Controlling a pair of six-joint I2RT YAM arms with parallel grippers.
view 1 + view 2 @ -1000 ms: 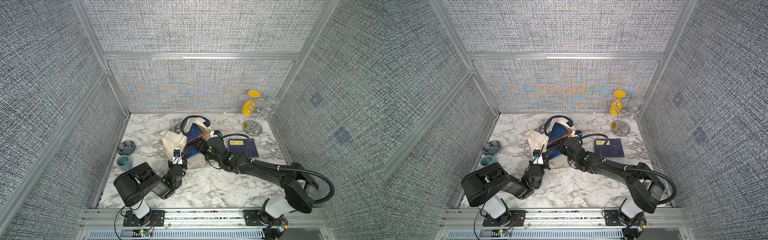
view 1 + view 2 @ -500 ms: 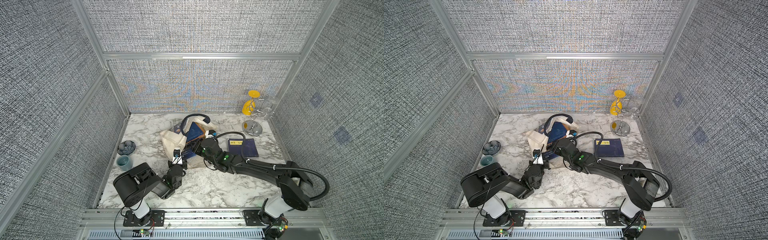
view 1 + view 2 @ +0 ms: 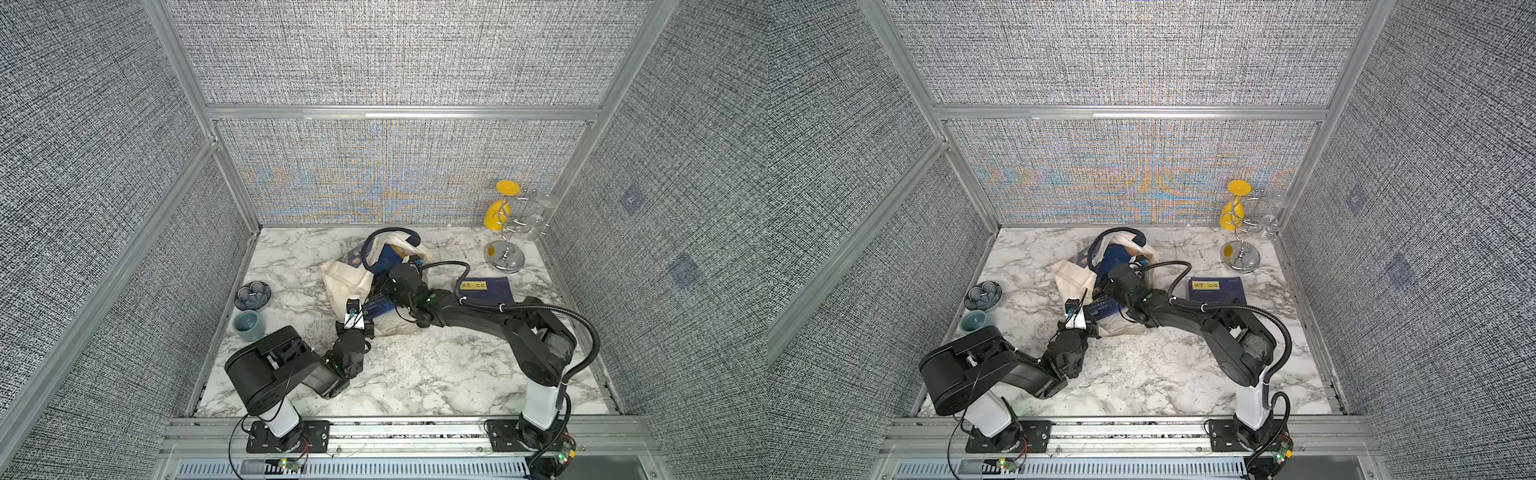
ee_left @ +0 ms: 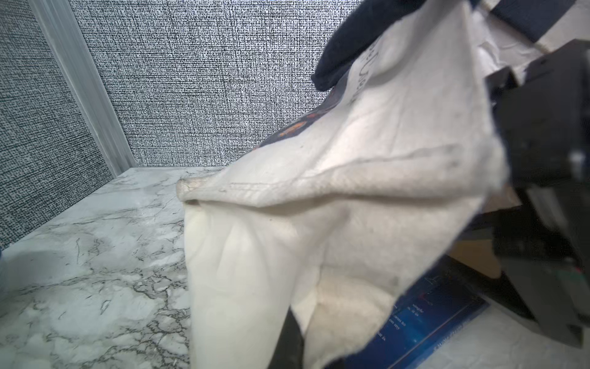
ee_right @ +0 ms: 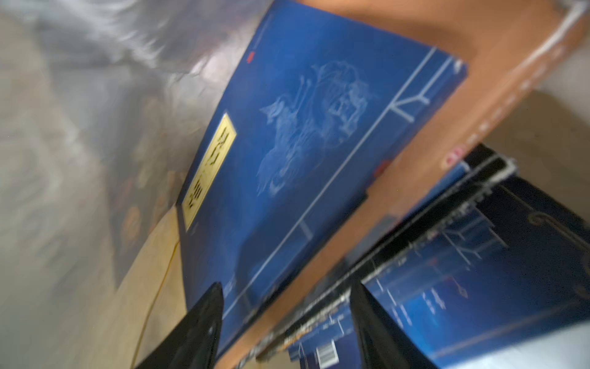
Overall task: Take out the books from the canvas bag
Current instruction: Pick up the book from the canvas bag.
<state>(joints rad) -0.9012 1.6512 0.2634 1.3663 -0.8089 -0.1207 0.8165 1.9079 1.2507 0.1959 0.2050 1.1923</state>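
In both top views the canvas bag [image 3: 347, 280] [image 3: 1073, 274] is lying crumpled on the marble worktop [image 3: 436, 365], a little left of centre and towards the far wall. The left jaws are sitting at the bag's near edge, closed on a fold of its cream cloth. A protruding book [image 3: 377, 308] is sticking out of the bag just right of them. The right arm [image 3: 478, 318] is spanning from the near right corner to the bag, with the right jaws over the opening; their gap is hidden from here. A flat book [image 3: 486, 289] is lying on the worktop right of the bag and apart from it, yellow label up. A chrome glass rack [image 3: 505, 255] is standing in the far right corner. A flower-shaped dish [image 3: 252, 296] and a blue cup [image 3: 248, 325] are sitting at the left edge.

In the left wrist view the bag's cloth is filling the middle, and a corner of the protruding book is showing beneath it.

In the blurred right wrist view the right jaws are standing well apart, gripping nothing. They are pointing into the bag. A labelled book [image 5: 303, 143] with a pale line drawing is leaning ahead, a brown board [image 5: 431, 153] is lying beside it, and a darker book [image 5: 479, 271] is lying past that.
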